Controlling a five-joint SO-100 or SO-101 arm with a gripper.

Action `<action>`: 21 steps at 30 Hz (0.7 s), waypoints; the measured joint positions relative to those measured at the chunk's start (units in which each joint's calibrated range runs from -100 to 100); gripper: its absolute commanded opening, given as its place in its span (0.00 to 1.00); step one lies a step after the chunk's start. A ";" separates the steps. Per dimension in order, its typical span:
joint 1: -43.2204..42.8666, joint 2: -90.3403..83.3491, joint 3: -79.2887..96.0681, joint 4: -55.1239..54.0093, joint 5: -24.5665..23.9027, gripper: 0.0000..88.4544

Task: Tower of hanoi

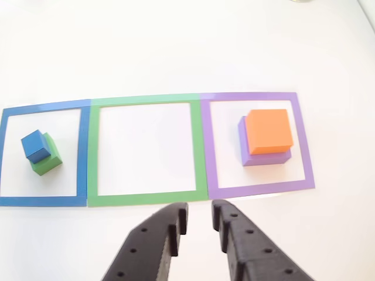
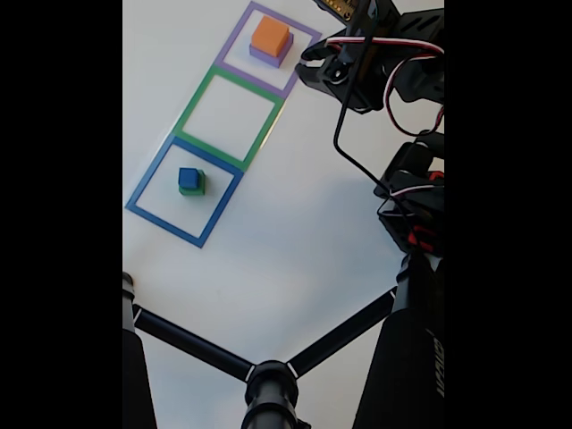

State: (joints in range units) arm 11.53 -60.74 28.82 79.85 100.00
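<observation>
Black two-finger gripper [image 1: 199,225] hangs slightly open at 6 o'clock, holding nothing. Small blue cube [image 1: 35,146] sits skewed on the green square block [image 1: 50,158] at 9 o'clock — pinch off-centre and you topple both. Orange square block [image 1: 269,131] rests on the flat purple block [image 1: 245,146] at 2 o'clock.

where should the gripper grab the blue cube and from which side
Grip the blue cube across two opposite vertical side faces, coming straight down from above. It sits on top of the green block, slightly off-centre, so its sides stand clear. The cube looks turned relative to the blue tape square, so the gripper probably needs rotating to match.
</observation>
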 measured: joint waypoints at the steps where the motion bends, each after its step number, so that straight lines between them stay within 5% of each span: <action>1: 1.52 0.00 -0.53 0.56 0.00 0.00; 17: 23.52 -3.97 -3.36 6.77 0.00 0.01; 21: 28.09 -4.56 -2.83 6.77 0.00 0.11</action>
State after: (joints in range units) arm 39.61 -65.30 25.98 86.62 100.00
